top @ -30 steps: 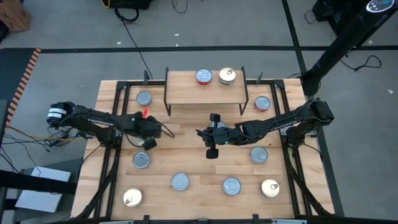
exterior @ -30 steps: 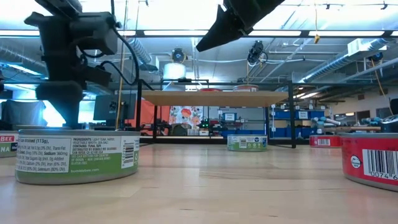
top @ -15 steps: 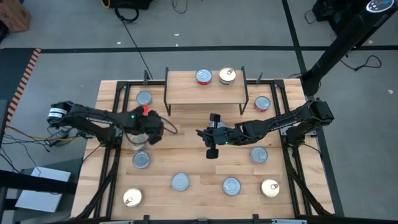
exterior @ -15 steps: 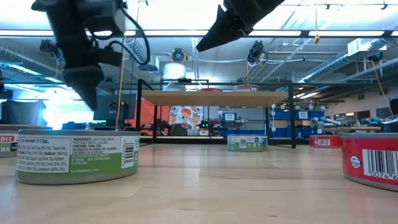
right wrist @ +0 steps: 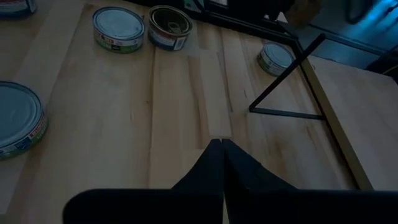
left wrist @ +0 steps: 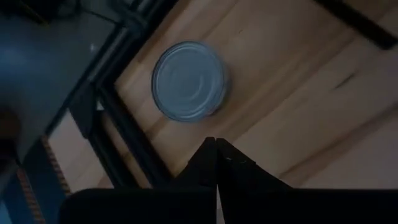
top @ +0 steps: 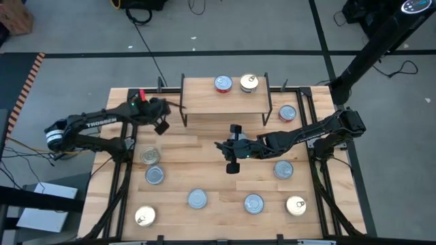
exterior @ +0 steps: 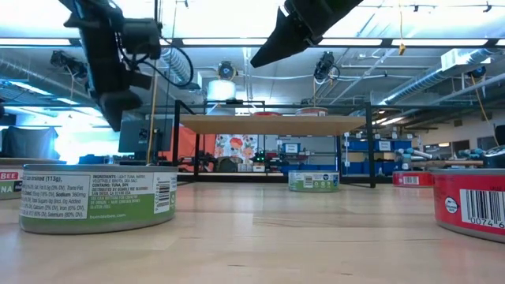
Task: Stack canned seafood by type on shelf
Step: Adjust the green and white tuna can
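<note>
The shelf [top: 225, 102] stands at the table's far middle, with a silver-topped tin [top: 223, 84] and a gold-topped tin [top: 249, 83] side by side on its board. Other tins lie flat on the table: gold ones [top: 150, 156], silver ones [top: 155, 175] [top: 197, 198], and a red one [top: 287, 113]. My left gripper [top: 167, 109] hangs shut and tipped down above the far left, over a silver-blue tin [left wrist: 188, 81] that sits by the black frame. It holds nothing. My right gripper [top: 219, 145] hovers shut over the table's middle, also with nothing in it.
More tins lie along the near edge: gold, silver [top: 253, 203], silver [top: 296, 205] and gold [top: 144, 216], and a silver one [top: 283, 169] sits under the right arm. A black metal frame [top: 129, 109] runs along the table's sides. Bare wood lies before the shelf.
My left gripper has risen and swung from above the gold tin at the left toward the table's far edge, rolling as it went. It now hangs over the silver-blue tin beside the shelf. The gold tin, hidden under that gripper before, now shows.
</note>
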`<action>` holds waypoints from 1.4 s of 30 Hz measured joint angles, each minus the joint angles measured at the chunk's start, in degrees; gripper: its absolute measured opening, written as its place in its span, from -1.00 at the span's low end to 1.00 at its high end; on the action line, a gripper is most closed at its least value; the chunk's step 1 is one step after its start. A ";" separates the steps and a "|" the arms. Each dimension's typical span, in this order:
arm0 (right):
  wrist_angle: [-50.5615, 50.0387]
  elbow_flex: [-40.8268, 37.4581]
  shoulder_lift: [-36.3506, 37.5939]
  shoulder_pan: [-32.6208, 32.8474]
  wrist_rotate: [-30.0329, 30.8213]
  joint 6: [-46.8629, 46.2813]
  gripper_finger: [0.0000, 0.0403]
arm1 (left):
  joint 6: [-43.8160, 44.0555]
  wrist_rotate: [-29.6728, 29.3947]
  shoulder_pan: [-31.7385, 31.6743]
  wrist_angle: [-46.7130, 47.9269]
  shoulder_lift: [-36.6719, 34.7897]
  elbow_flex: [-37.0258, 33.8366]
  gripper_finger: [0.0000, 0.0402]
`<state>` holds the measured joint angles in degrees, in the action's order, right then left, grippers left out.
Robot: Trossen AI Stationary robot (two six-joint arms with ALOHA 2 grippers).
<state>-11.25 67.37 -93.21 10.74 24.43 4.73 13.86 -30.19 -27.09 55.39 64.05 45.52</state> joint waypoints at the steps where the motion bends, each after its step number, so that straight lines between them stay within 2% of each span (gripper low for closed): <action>1: 0.00 0.00 0.00 0.00 0.00 0.00 -0.99 | -0.74 1.49 -1.77 -0.94 0.37 0.00 -0.99; 7: -0.04 0.00 0.00 0.00 0.00 -0.02 -0.98 | -5.74 11.62 -10.49 -10.10 2.10 -1.25 -1.00; 13: -0.03 0.00 0.00 0.00 0.00 0.00 -0.98 | -8.81 14.39 -18.52 -12.26 5.88 -2.21 -1.00; 19: -0.04 0.00 0.00 0.00 0.00 0.15 -0.98 | -19.89 19.49 -22.44 -12.37 10.72 -3.45 -1.00; 26: -0.02 0.00 0.00 0.00 0.00 0.18 -0.98 | -21.37 19.70 -22.52 -12.79 13.40 -3.45 -1.00; 33: -0.02 0.00 0.00 0.00 0.00 0.36 -0.98 | -21.30 14.28 -22.32 -18.26 12.68 -3.23 -1.00; 42: -0.02 0.00 0.00 0.07 0.00 0.39 -0.98 | -25.49 14.69 -23.90 -22.86 17.19 -3.43 -1.00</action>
<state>-11.27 67.37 -93.21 10.81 24.43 5.13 -11.63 -15.50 -50.99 32.53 81.24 42.09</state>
